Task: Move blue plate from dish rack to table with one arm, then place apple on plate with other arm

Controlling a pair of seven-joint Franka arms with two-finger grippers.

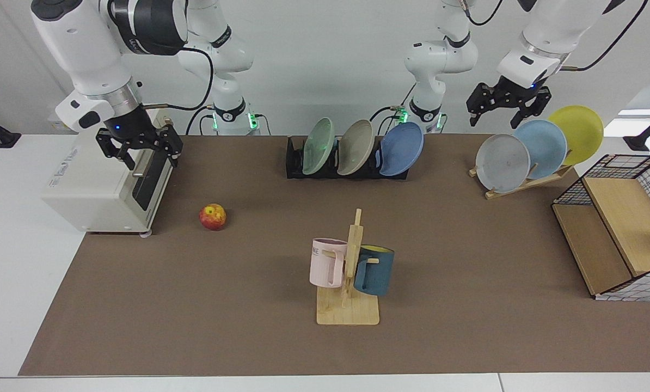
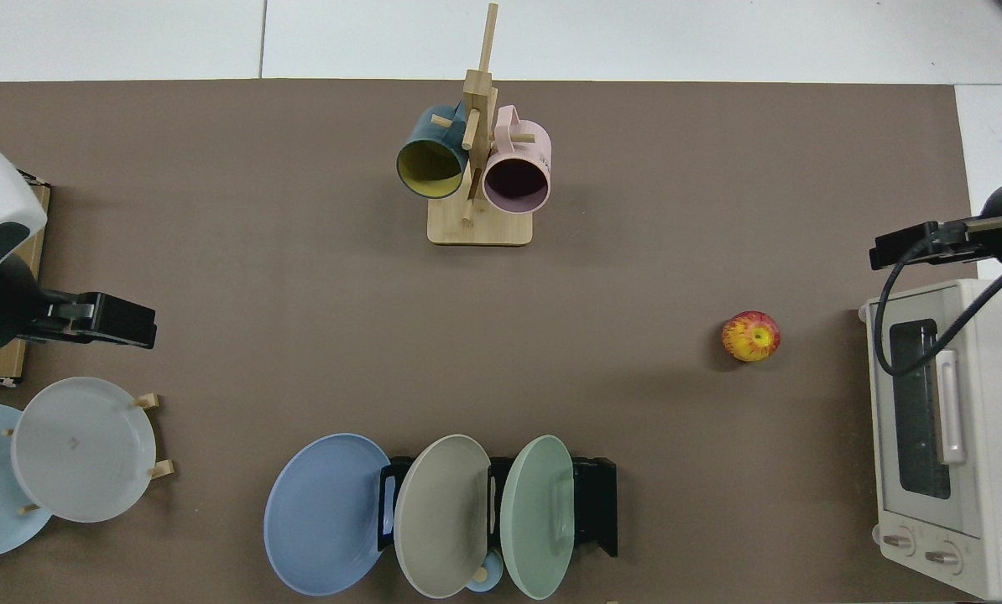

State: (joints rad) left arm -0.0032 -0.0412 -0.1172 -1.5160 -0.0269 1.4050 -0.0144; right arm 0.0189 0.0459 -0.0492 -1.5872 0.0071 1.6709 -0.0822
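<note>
The blue plate [image 1: 401,148] [image 2: 320,512] stands tilted in the end slot of the black dish rack [image 1: 295,163] [image 2: 597,503], beside a beige and a green plate. The apple [image 1: 213,216] [image 2: 751,335] rests on the brown mat of the table [image 1: 194,326]. My right gripper [image 1: 149,158] [image 2: 895,247] hovers open and empty above the mat beside the toaster oven, a short way behind and to the side of the apple. My left gripper [image 1: 496,117] [image 2: 123,323] hangs open and empty above the mat beside the light-wood plate rack, well to the side of the blue plate.
A wooden mug tree [image 1: 349,272] with a pink and a dark teal mug stands mid-table. A white toaster oven [image 1: 102,185] sits beyond the apple. The light-wood rack [image 1: 521,184] holds grey, pale blue and yellow plates. A wire-and-wood shelf [image 1: 613,234] stands at the mat's edge.
</note>
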